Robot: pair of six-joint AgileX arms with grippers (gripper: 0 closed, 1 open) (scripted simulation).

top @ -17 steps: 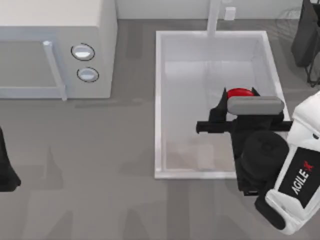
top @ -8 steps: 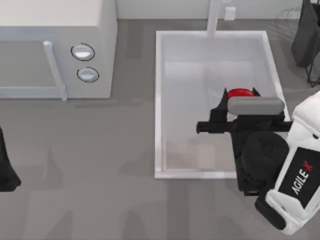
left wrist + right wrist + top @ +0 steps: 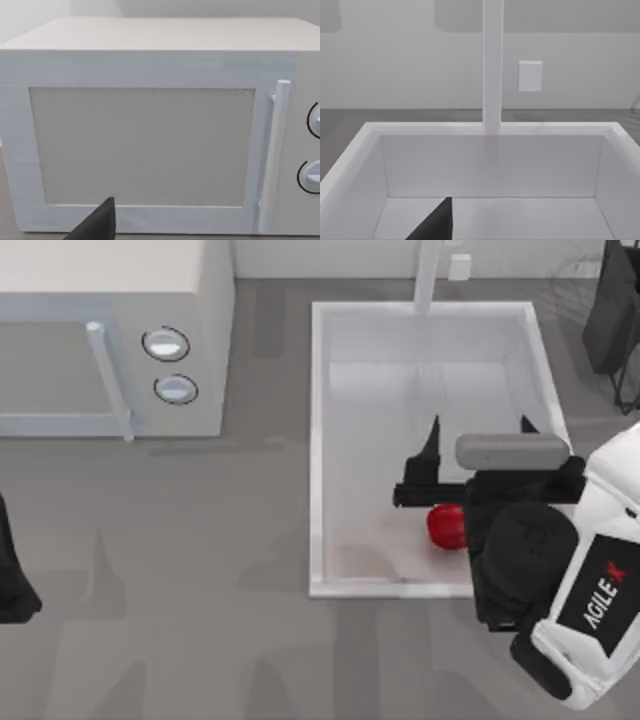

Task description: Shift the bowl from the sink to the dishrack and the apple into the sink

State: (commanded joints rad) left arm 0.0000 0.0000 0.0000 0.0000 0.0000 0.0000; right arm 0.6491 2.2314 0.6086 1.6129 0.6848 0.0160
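Your right gripper [image 3: 480,432] hangs over the sink [image 3: 318,440], fingers spread wide and empty. Below it the apple [image 3: 445,525] lies on the basin floor, partly hidden by your wrist. Left arm [image 3: 12,570] parks at the table's left edge, cut off.

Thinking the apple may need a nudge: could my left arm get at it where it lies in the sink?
Probably not. The apple lies on the sink floor near its front wall, under the right hand, whose fingers are spread. The left hand sits at the table's far left edge, facing the microwave.
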